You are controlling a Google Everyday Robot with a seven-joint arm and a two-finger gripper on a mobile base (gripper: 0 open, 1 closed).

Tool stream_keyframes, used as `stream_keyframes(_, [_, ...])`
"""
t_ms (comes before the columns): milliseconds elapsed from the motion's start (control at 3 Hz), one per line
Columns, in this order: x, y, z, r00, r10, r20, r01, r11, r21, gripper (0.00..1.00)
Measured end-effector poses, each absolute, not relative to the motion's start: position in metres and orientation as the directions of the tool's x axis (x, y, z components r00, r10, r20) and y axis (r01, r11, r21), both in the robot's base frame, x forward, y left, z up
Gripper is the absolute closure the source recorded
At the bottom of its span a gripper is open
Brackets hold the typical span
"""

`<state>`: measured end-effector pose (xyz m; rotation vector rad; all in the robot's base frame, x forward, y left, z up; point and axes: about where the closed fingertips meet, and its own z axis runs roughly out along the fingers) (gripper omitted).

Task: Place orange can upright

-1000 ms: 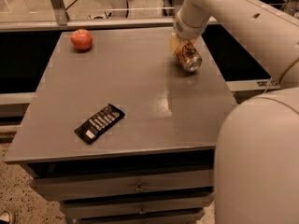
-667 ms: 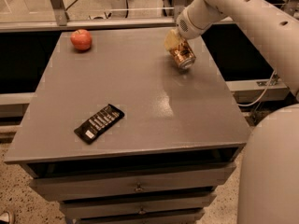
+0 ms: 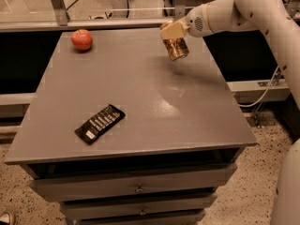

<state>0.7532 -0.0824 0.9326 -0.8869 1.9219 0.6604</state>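
Observation:
The orange can [image 3: 176,48] is orange-gold with a silver base and hangs tilted a little above the grey table [image 3: 140,88], near its far right part. My gripper [image 3: 171,33] reaches in from the right and is shut on the can's upper end. The white arm [image 3: 243,8] crosses the top right of the view.
A red apple [image 3: 82,39] sits at the table's far left corner. A black snack bar [image 3: 100,123] lies near the front left. Drawers [image 3: 136,189] run below the tabletop. A rail and window frame stand behind the table.
The arm has swung to the right and higher. The can has come up off the table in the gripper and sits slightly left of where it was.

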Motion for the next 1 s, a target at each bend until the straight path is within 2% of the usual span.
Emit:
stream_keyframes(333, [0.731, -0.076, 0.942, -0.156, -0.277, -0.948, -0.899, 0.436, 0.02, 1.0])
stream_keyframes(1000, [0.702, -0.081, 0.934, 0.145, -0.241, -0.96, -0.951, 0.233, -0.202, 1.0])
